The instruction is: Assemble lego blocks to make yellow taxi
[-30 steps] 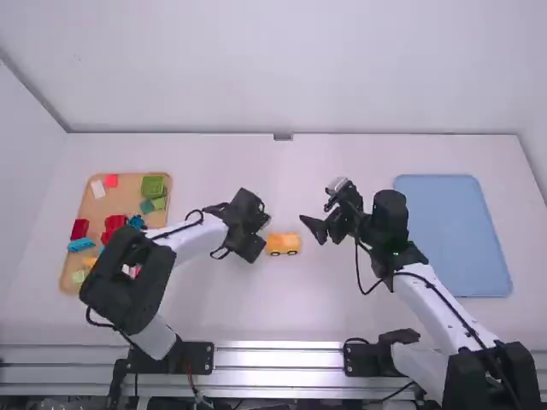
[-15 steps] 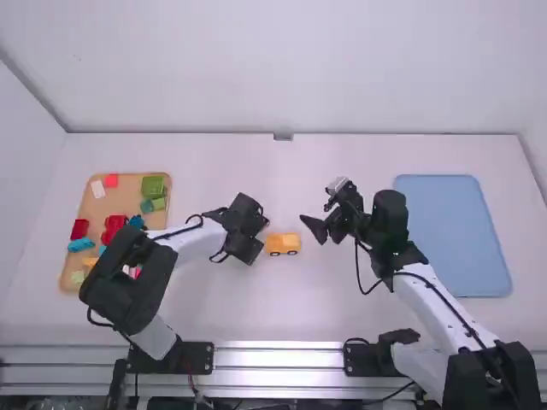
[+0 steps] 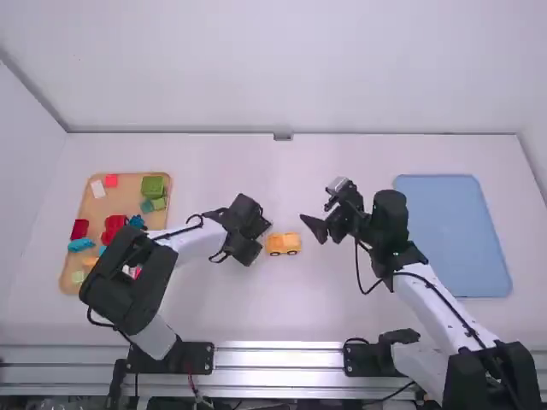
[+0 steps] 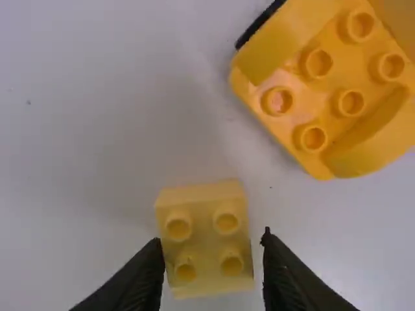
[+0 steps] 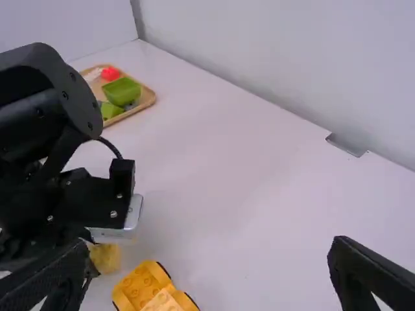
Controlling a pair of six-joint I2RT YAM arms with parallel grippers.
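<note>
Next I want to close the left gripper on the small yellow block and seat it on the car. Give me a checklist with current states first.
1. Left gripper around the small yellow four-stud plastic block: ok, a finger on either side.
2. Block clamped on both sides: not ok, a narrow gap shows beside one finger.
3. Block lifted off the white table: not ok, it still rests there.
4. Yellow plastic toy car with black wheels upright, studs up: ok.
5. Car's bare studs free to take the block: ok, six show uncovered.
6. Right gripper empty and open, if wanted to steady the car: ok.
</note>
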